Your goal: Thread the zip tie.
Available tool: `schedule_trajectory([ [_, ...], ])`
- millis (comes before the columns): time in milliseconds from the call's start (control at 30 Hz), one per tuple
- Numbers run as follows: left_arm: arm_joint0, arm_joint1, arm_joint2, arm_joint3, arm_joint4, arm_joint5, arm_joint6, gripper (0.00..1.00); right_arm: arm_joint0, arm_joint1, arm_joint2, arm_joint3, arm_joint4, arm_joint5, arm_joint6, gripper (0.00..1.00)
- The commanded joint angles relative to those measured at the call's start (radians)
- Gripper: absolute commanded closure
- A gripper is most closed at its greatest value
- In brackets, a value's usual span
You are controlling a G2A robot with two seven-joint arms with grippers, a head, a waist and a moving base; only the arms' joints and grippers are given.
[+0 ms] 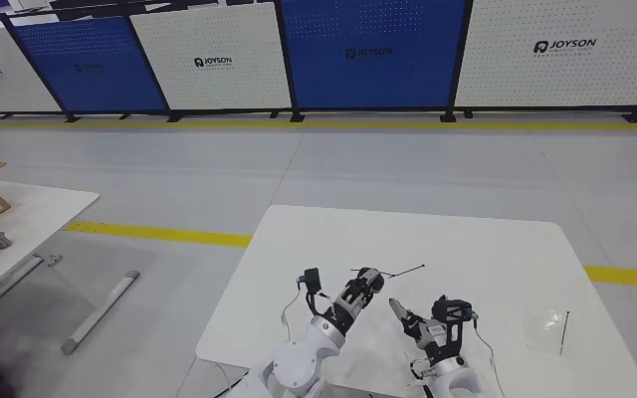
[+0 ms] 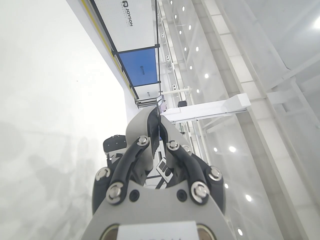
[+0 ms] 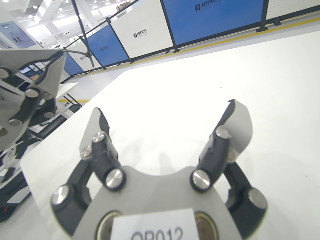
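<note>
The zip tie [image 3: 75,13] is a thin black strap, pinched near one end between the closed fingers of the left gripper [image 2: 158,116]. Its long free length juts past the fingertips, raised off the table [image 1: 448,239]

The right gripper [image 3: 165,111] is hovering with its fingers spread wide, and bare white table [image 1: 478,249] is stretching ahead of it to the far edge. Just to its left, the left gripper [image 1: 373,278] is pinching a black zip tie [image 1: 403,271] whose strip is jutting out ahead of the right gripper, apart from it. Well off to its right, a clear plastic bag [image 1: 542,333] is lying near the table's edge.
</note>
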Motion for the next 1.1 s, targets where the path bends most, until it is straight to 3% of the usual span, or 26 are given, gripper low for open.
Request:
schedule_trajectory([
  [0,-0.003,0.0,0.007,0.003,0.014,0.007,-0.01,1.0,0.001,0.0,0.003,0.002,0.031,-0.026,0.012,0.0],
  [100,-0.006,-0.003,0.02,0.003,0.025,0.009,-0.004,1.0,0.012,-0.001,0.008,0.007,0.049,-0.034,0.034,0.0],
  [133,-0.007,-0.003,0.022,0.003,0.027,0.009,-0.003,1.0,0.016,-0.001,0.007,0.01,0.057,-0.034,0.039,0.06],
  [167,-0.008,-0.004,0.023,0.003,0.029,0.009,-0.001,1.0,0.021,-0.002,0.006,0.014,0.065,-0.038,0.046,0.31],
  [233,-0.008,-0.005,0.024,0.003,0.035,0.01,0.005,1.0,0.028,-0.003,0.005,0.019,0.071,-0.041,0.051,0.53],
  [333,-0.007,-0.006,0.028,0.001,0.047,0.018,0.013,1.0,0.032,-0.004,0.003,0.023,0.073,-0.042,0.054,0.65],
  [600,-0.01,-0.01,0.037,0.009,0.064,0.029,0.029,1.0,0.033,-0.003,-0.004,0.014,0.072,-0.079,0.073,0.67],
  [1067,-0.009,-0.01,0.056,0.02,0.112,0.012,-0.019,1.0,0.021,-0.002,-0.004,-0.01,0.066,-0.088,0.057,0.7],
])
